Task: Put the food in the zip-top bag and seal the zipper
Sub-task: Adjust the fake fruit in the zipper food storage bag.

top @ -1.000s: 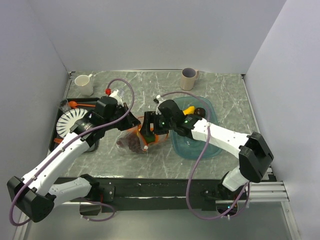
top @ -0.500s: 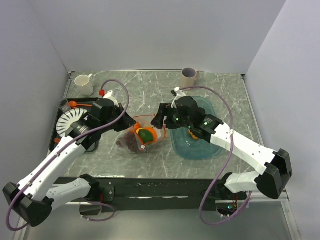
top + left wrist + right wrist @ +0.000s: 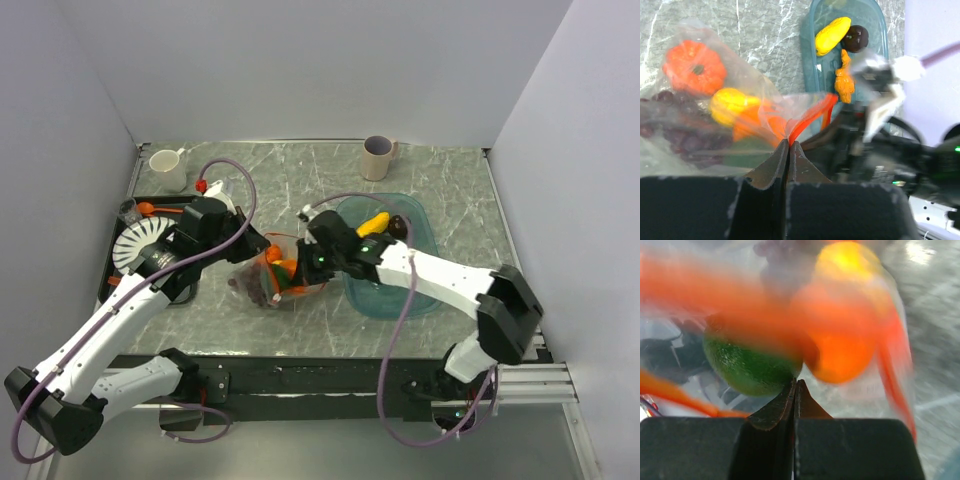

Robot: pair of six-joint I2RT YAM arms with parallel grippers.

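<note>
clear bag (image 3: 715, 125) with orange-red zipper (image 3: 810, 117), green fruit (image 3: 747, 365), teal tray (image 3: 385, 300), grey marbled table (image 3: 300, 175)

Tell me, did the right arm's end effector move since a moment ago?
Yes. The right end effector slid left and nearer the arm bases, away from the teal tray, up against the zip-top bag.

Two cups (image 3: 168, 168) (image 3: 377, 157), one zip-top bag (image 3: 262, 285), one teal tray (image 3: 390, 302), one banana (image 3: 374, 222).
</note>
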